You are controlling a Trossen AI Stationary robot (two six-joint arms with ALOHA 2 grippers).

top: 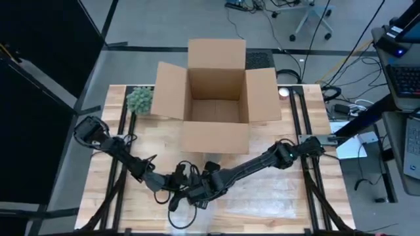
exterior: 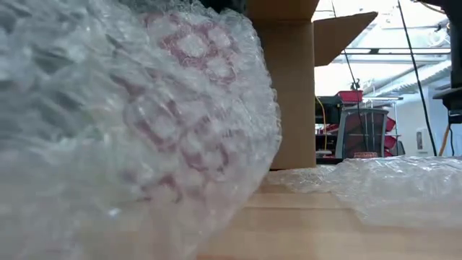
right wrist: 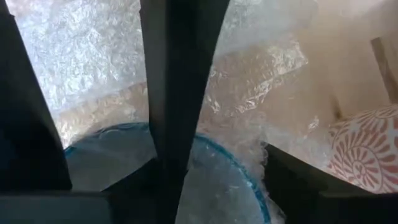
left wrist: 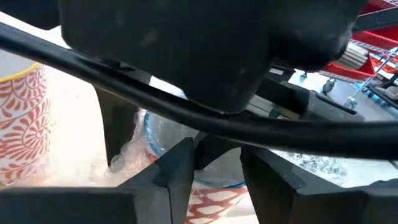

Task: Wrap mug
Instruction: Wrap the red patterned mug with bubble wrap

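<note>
Both claws meet at the near middle of the bench (top: 262,196), in front of the open cardboard box (top: 216,101). Left claw (top: 176,178) and right claw (top: 197,194): open or closed, cannot tell. Mug (exterior: 180,123), red-and-white patterned, sits inside bubble wrap (exterior: 79,108) beneath them. Green plant (top: 139,99) beside box.

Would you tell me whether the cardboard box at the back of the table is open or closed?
Open: the cardboard box has all four flaps spread outward in the high view, interior showing.
</note>
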